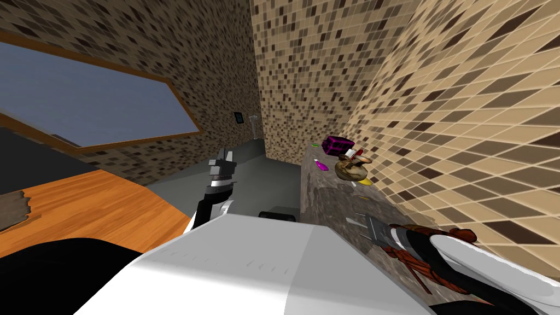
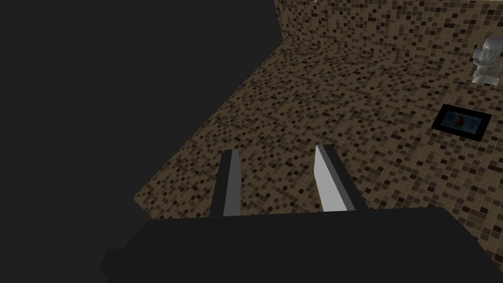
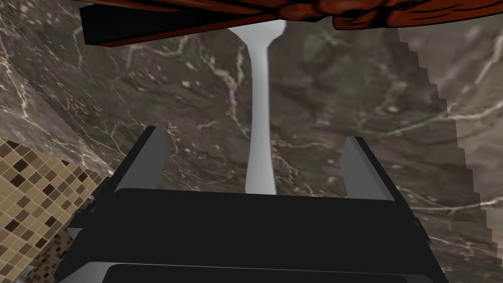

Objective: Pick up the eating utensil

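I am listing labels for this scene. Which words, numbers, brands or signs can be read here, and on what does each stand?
None can be read.
The magenta box on the marble counter: no legible print.
The small framed picture on the tiled wall: a red blot, no letters.
The white utensil at the open right claw: plain, unmarked.
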